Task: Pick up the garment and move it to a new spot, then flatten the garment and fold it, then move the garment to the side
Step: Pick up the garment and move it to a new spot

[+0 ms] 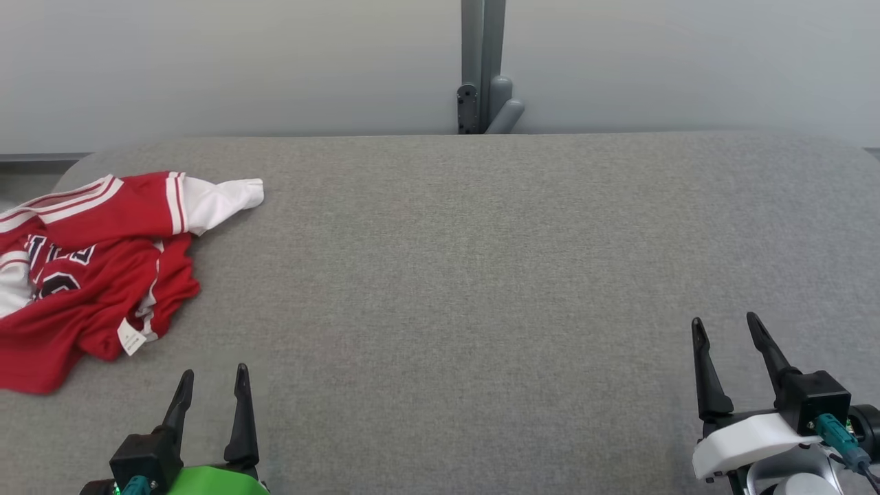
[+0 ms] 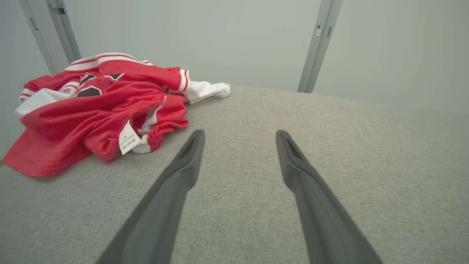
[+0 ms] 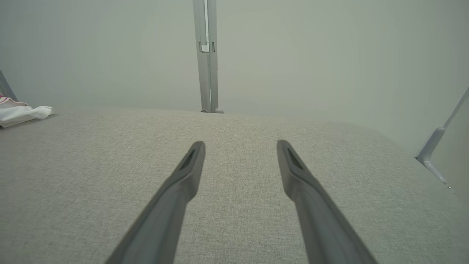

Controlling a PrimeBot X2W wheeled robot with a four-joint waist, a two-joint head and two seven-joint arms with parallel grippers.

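Plainly, both pairs of jaws stand released and hold nothing. The left gripper (image 1: pixel 214 371) sits at 7 o'clock in the head view. Its 2 dark fingers (image 1: pixel 242 419) are spread and point toward 12 o'clock, with bare grey table (image 1: pixel 481 275) between them. In the left wrist view the same 2 fingers rise wide apart above the cloth-covered top, with nothing between them.

The right gripper (image 1: pixel 724 319) sits at 5 o'clock in the head view, likewise spread, its fingers leaning a little toward 11 o'clock. Its own wrist view shows grey table between and beyond the tips.

The garment (image 1: pixel 103 275), a red jersey with white stripes and dark lettering, lies crumpled in a heap at 9 o'clock on the table, running off the left edge of the head view. It is near the left gripper, at about 11 o'clock from its fingertips and apart from them, and well apart from the right gripper.

1 white sleeve (image 1: pixel 223 199) sticks out of the heap toward 3 o'clock and lies on the table. A small white label (image 1: pixel 130 337) shows at the near hem, at about 6 o'clock of the heap.

Beyond the table's far edge, at 12 o'clock, a grey post (image 1: pixel 481 62) stands upright against a pale wall (image 1: pixel 206 62).
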